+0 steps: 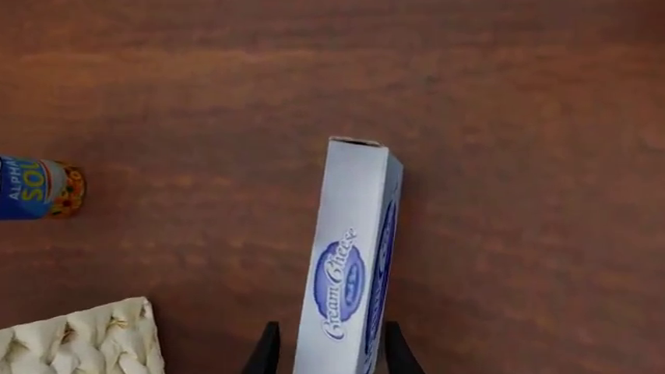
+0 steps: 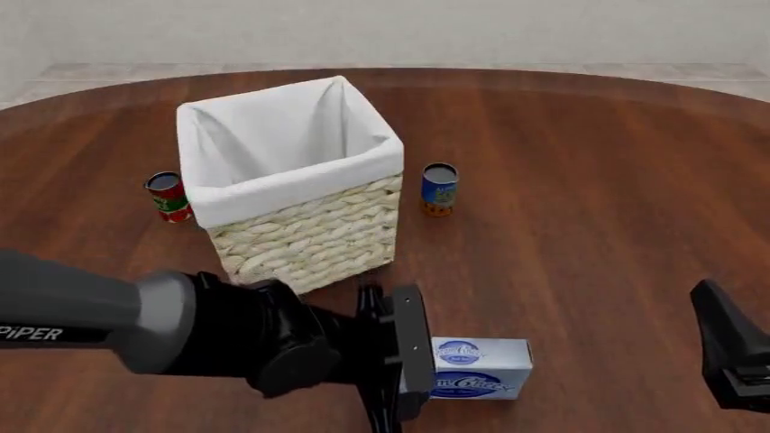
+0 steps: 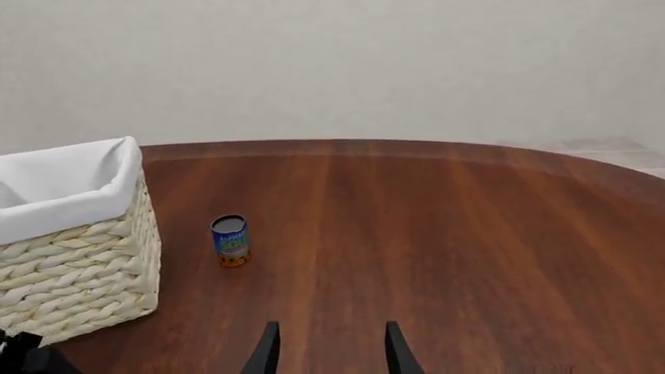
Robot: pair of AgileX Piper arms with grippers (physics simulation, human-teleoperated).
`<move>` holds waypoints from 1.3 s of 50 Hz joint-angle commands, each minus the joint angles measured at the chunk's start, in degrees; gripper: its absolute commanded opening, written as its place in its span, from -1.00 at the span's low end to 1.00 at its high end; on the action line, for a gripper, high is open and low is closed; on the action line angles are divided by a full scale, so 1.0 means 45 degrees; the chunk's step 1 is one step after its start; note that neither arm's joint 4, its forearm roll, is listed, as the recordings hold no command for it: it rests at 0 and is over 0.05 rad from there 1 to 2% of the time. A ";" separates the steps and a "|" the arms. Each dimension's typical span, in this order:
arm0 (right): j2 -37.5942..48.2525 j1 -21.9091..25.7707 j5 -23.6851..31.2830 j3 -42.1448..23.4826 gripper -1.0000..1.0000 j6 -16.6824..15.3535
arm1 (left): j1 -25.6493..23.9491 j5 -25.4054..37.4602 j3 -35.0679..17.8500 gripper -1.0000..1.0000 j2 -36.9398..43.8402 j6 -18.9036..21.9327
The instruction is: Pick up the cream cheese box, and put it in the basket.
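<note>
The cream cheese box (image 2: 481,368), a white carton with blue oval logos, lies on the wooden table in front of the basket, near the front edge. In the left wrist view the box (image 1: 348,257) runs lengthwise between my left gripper (image 1: 330,354) fingers, which straddle its near end with small gaps on both sides; the jaws are open. In the front view my left gripper (image 2: 416,361) sits at the box's left end. The wicker basket (image 2: 301,221) with a white liner stands behind, upright and empty. My right gripper (image 3: 330,354) is open and empty, low at the right (image 2: 728,352).
A small blue can (image 2: 439,188) stands right of the basket; it also shows in the right wrist view (image 3: 230,240) and the left wrist view (image 1: 36,188). A red can (image 2: 169,196) stands left of the basket. A basket corner (image 1: 83,343) is near my left gripper.
</note>
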 commanded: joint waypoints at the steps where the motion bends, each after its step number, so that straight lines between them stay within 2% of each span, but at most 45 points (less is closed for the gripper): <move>1: 0.0136 0.0015 -0.0072 0.0000 1.00 0.0007 | -0.0025 -0.0463 0.0131 1.00 0.0613 -0.0209; 4: 0.1433 0.0028 -0.1351 0.0000 1.00 -0.0002 | -0.0005 -0.0504 0.0124 1.00 0.0635 -0.0292; 7: 0.3295 0.0023 -0.3209 0.0000 1.00 -0.0024 | 0.0019 -0.0376 0.0087 1.00 0.0434 -0.0373; 8: 0.3888 0.0038 -0.3792 0.0000 1.00 -0.0047 | 0.0228 -0.0395 0.0010 -1.00 0.0377 -0.0311; 10: 0.4801 0.0035 -0.4696 0.0000 1.00 -0.0028 | 0.0149 -0.0288 -0.0003 -1.00 0.0300 -0.0502; 12: 0.5176 0.0046 -0.5068 0.0000 1.00 -0.0042 | 0.0052 -0.0331 0.0120 -1.00 0.0207 -0.0526; 17: 0.5424 0.0070 -0.5314 0.0000 1.00 -0.0039 | 0.0167 -0.0274 0.0164 -1.00 -0.0026 -0.0409; 19: 0.5102 0.0060 -0.4985 0.0000 1.00 -0.0042 | 0.0217 -0.0252 0.0154 -1.00 -0.0171 -0.0418; 20: 0.4645 0.0059 -0.4532 0.0000 1.00 -0.0032 | 0.0298 -0.0162 0.0122 -1.00 -0.0271 -0.0386; 25: 0.0843 0.0090 -0.0719 0.0000 1.00 -0.0047 | 0.0479 0.0255 0.0089 -1.00 -0.1115 -0.0325; 27: 0.0103 0.0096 0.0021 0.0000 1.00 -0.0040 | 0.0546 0.0349 0.0060 -1.00 -0.1394 -0.0248; 31: 0.0152 0.0084 -0.0015 0.0000 1.00 -0.0046 | 0.0602 0.1008 -0.0227 -1.00 -0.2247 -0.0469; 44: -0.0033 0.0115 0.0173 0.0000 1.00 -0.0034 | 0.0614 0.1941 -0.0371 -1.00 -0.3964 -0.0397; 56: -0.0042 0.0154 0.0203 0.0000 1.00 -0.0033 | 0.0845 0.3622 -0.1409 -1.00 -0.5769 -0.0399; 58: -0.0041 0.0170 0.0200 0.0000 1.00 -0.0041 | 0.1689 0.3748 -0.1858 -1.00 -0.5502 -0.0660; 60: -0.0041 0.0197 0.0202 0.0000 1.00 -0.0036 | 0.1585 0.3797 -0.1886 -1.00 -0.5858 -0.0446; 65: -0.0042 0.0191 0.0209 0.0000 1.00 -0.0024 | 0.1483 0.4408 -0.2498 -1.00 -0.6300 -0.1014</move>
